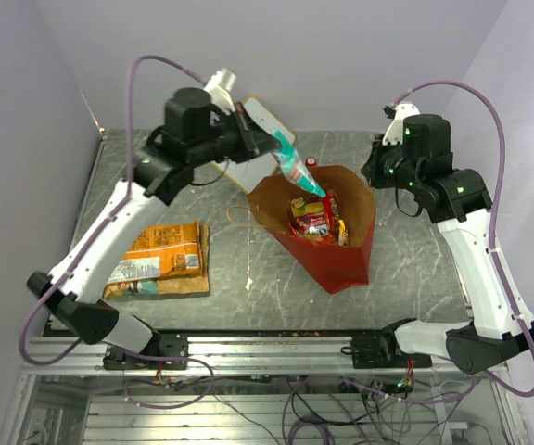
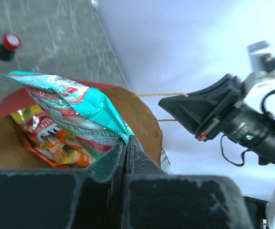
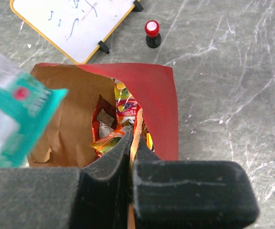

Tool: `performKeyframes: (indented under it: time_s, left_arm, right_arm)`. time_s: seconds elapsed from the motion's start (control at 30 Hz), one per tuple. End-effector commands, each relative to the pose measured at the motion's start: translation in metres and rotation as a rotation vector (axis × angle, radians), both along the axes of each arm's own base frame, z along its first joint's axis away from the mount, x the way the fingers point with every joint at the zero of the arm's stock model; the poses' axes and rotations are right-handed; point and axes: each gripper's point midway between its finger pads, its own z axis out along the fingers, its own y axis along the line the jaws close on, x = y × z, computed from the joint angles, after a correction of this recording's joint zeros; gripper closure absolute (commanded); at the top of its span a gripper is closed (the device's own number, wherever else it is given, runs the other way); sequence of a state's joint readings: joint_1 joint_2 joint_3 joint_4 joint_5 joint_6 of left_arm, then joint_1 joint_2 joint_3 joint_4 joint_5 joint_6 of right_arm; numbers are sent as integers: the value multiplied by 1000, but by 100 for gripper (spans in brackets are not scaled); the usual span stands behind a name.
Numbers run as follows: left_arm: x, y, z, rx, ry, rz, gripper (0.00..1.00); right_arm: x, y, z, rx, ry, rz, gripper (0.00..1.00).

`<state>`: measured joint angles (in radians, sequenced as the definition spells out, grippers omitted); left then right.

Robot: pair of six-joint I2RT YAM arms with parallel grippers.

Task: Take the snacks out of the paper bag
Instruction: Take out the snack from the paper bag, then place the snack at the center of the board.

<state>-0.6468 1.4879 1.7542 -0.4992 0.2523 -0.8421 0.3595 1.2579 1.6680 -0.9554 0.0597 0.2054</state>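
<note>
Top external view: a teal packet (image 1: 300, 173) hangs tilted just above the open mouth of the paper bag (image 1: 346, 264), its upper end clamped in the closed left end effector (image 1: 281, 153). Inside the bag lie other packets (image 1: 315, 221) in red, yellow and orange, and the right end effector (image 1: 375, 173) is pinched shut on the bag's right handle. On the counter (image 1: 415, 269), well to the left of the bag, lie flat packets (image 1: 158, 260) in orange and tan.

Teal packet (image 1: 302, 174) in left claw (image 1: 281, 155) over paper bag (image 1: 341, 261)
</note>
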Motion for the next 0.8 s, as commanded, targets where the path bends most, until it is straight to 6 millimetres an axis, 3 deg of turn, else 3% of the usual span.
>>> performKeyframes:
  time_s: [0.0, 0.2, 0.3, 0.5, 0.77]
  left_arm:
    - [-17, 51, 69, -18, -198, 41, 93]
    - [-32, 129, 83, 181, -280, 267, 93]
    - [-42, 171, 70, 290, -235, 420, 93]
    - [-63, 243, 7, 509, -42, 688, 93]
    - [-90, 305, -83, 706, 212, 992, 93]
  right_arm:
    - [-5, 1, 24, 39, -73, 8, 100]
    - [-6, 4, 21, 47, -64, 21, 100]
    - [-5, 5, 21, 46, -63, 28, 100]
    - [-5, 9, 22, 55, -63, 43, 100]
    - [-8, 9, 17, 53, -50, 49, 100]
